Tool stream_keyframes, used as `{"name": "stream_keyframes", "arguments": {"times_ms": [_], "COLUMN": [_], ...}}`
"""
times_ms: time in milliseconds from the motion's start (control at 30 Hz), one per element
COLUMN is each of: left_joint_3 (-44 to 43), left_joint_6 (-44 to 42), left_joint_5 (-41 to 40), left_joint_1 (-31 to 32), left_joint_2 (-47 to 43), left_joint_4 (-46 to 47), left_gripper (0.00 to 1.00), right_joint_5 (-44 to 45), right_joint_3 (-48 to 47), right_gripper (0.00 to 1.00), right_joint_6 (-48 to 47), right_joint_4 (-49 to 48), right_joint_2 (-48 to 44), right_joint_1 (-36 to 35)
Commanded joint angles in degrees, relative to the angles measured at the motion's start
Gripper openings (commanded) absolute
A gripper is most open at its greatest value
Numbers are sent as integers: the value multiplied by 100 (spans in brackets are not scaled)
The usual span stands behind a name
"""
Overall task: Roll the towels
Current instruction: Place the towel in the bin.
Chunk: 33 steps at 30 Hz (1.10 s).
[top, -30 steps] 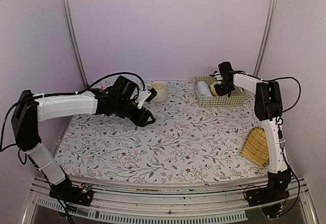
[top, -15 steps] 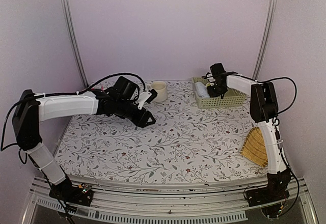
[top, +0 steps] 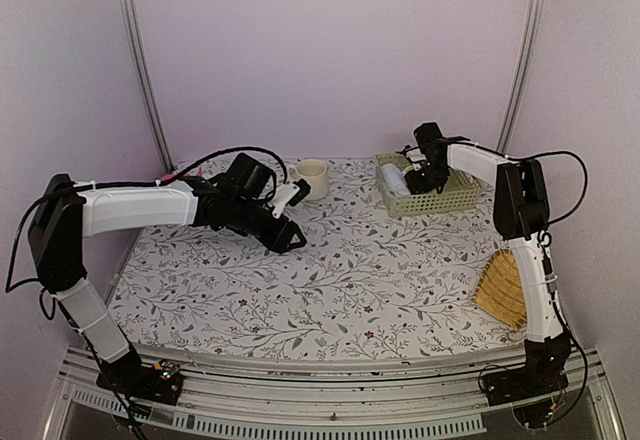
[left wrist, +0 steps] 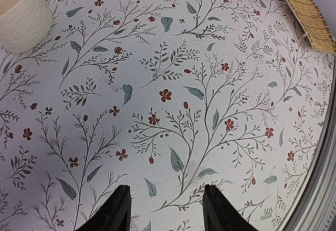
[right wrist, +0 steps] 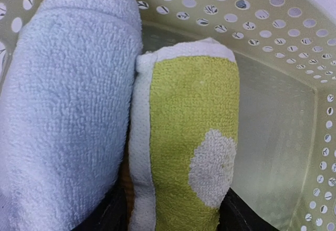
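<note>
Two rolled towels lie side by side in the pale green perforated basket (right wrist: 273, 31): the pale blue terry towel (right wrist: 63, 110) on the left and the yellow-green and cream towel (right wrist: 189, 121) on the right. My right gripper (right wrist: 173, 215) is down in the basket (top: 440, 200), open, with one finger on each side of the yellow-green roll. In the top view the blue towel (top: 397, 178) shows beside the right gripper (top: 415, 172). My left gripper (top: 288, 238) hovers open over the floral tablecloth at centre left, and the left wrist view shows nothing between its fingers (left wrist: 167, 210).
A cream cup (top: 313, 178) stands at the back, just beyond the left gripper, and also shows as a cup (left wrist: 21, 13) in the left wrist view. A yellow woven bamboo tray (top: 503, 285) leans at the table's right edge beside the right arm.
The right gripper has gone from shut to open around the yellow-green towel and shifted left over the basket. The left arm has barely moved.
</note>
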<state>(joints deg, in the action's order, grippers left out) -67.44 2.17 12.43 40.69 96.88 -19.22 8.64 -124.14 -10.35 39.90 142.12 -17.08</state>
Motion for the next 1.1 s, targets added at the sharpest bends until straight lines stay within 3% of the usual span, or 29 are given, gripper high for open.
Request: {"name": "stream_keyframes", "arguments": {"times_ms": [0, 367, 433, 633, 1067], "left_joint_3": [-163, -164, -164, -186, -199], "left_joint_6": [20, 10, 5, -5, -2], "left_joint_5": [86, 161, 165, 157, 194], "left_joint_1": [-53, -54, -53, -57, -61], "left_joint_2": [57, -11, -16, 25, 72], "left_joint_4": [-88, -108, -108, -116, -126], "left_gripper": [49, 49, 49, 49, 48], "right_joint_5": [-315, -503, -516, 59, -130], "right_joint_3": [73, 24, 21, -41, -173], "right_gripper": [63, 73, 69, 45, 40], "right_joint_6": [-227, -625, -577, -811, -774], "right_joint_4": [510, 655, 401, -152, 259], "right_joint_2": [-628, -1081, -1066, -442, 159], "right_joint_1": [16, 259, 443, 569, 442]}}
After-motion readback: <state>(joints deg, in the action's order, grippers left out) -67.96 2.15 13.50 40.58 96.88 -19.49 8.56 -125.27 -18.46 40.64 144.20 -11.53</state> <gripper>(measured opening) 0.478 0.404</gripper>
